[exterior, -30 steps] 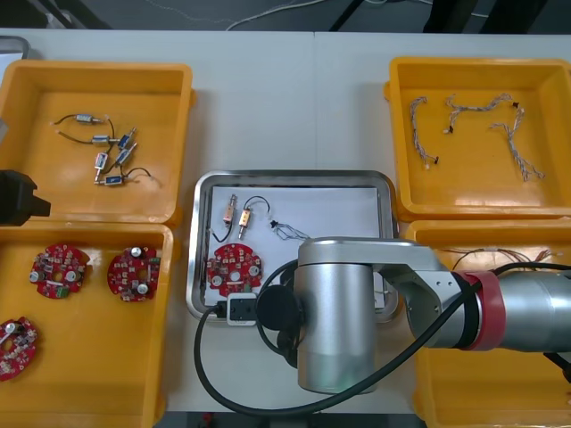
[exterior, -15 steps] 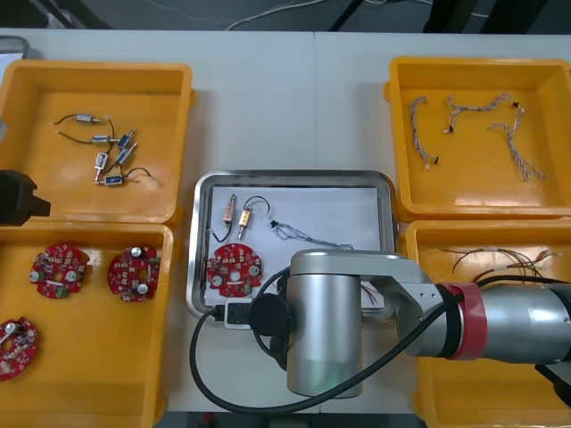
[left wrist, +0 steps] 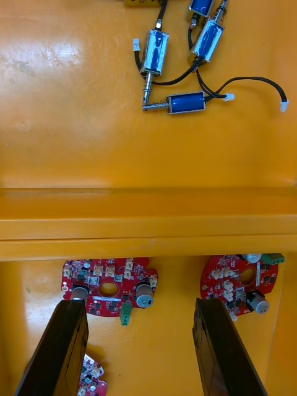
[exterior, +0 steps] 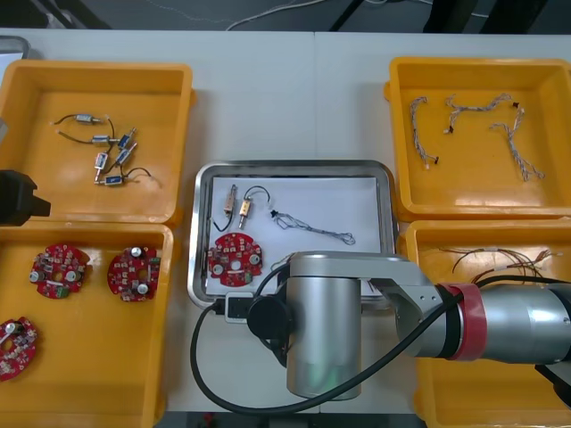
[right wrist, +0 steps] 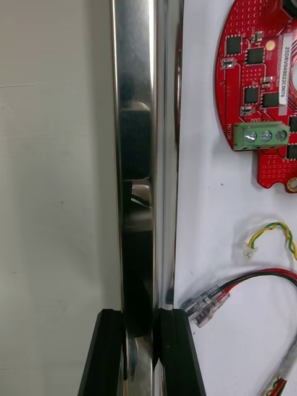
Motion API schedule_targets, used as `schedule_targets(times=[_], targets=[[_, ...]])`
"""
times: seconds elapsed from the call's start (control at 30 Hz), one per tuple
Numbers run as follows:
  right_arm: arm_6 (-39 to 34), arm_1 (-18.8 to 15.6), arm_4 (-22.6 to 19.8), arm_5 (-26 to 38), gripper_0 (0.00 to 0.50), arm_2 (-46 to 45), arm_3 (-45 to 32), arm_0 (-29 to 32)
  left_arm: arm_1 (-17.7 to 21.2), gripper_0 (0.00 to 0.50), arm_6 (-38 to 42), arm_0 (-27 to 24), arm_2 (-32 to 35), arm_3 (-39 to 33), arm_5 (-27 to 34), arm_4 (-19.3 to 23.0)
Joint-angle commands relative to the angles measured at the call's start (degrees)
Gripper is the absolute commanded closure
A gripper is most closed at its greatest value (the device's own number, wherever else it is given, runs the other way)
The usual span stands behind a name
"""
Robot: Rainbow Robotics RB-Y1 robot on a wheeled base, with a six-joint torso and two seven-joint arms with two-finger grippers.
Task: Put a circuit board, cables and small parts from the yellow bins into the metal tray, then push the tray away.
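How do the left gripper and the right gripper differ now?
The left gripper is open; the right gripper is shut on the rim of the metal tray. The left gripper hangs over red circuit boards in a yellow bin; the right gripper is at the tray. Both have black fingers.

A pale counter [exterior: 277, 107] with a seam down its middle; beyond its far edge, dark floor [exterior: 393, 13] and a loose grey cord [exterior: 268, 11].
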Motion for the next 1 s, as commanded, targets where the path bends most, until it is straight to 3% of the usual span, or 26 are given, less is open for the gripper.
schedule_targets(times=[0.03, 0.43, 1.0], targets=[[-0.21, -0.72, 0.84, -0.88, 0.500, 0.79, -0.70, -2.63, 2.00, 0.000, -1.53, 0.79, 1.11, -1.63, -0.06, -0.52], [0.32, -3.27, 2.25, -4.83, 0.500, 0.97, 0.18, -6.76, 2.00, 0.000, -1.53, 0.79, 1.11, -1.63, -0.06, -0.52], [2.08, -1.51, 1.99, -9.58, 0.500, 1.67, 10.55, -14.40, 2.00, 0.000, -1.53, 0.79, 1.11, -1.63, -0.06, -0.52]])
